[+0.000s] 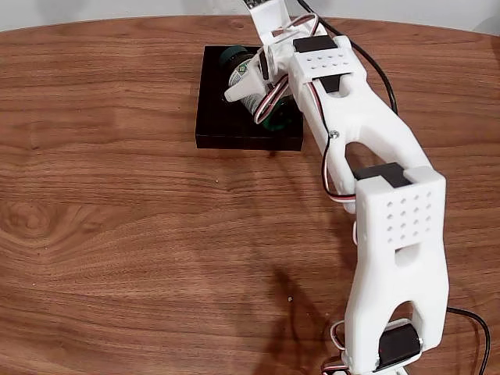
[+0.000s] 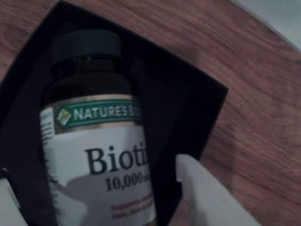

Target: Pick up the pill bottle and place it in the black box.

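Gripper (image 1: pixel 248 84) open near the pill bottle (image 2: pixel 96 155), which is in the black box (image 2: pixel 197 103) on the table (image 1: pixel 117 234).

From my remote seat, the fixed view shows a reddish-brown wooden table (image 1: pixel 117 234) with bold swirling grain and a knot near 9 o'clock. Its far edge curves from 10 to 2 o'clock. Beyond lies a pale grey surface (image 1: pixel 117 9). Light is soft, even.

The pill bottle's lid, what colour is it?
Dark green, clearest in the wrist view, where the pill bottle shows its cap.
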{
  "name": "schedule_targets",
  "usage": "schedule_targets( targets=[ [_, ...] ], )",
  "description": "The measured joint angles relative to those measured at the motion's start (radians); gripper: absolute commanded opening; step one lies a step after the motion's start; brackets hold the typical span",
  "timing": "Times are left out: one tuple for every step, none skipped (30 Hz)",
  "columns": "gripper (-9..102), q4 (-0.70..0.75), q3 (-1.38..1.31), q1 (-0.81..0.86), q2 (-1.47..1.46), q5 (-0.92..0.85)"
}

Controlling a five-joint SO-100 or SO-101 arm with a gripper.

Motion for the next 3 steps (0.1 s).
schedule_targets(
  targets=[
    [41,-0.008,-0.012,0.002,-0.014,-0.002],
    [41,-0.014,-0.023,0.003,-0.028,-0.005],
    [41,-0.023,-0.031,0.003,-0.040,-0.005]
  ],
)
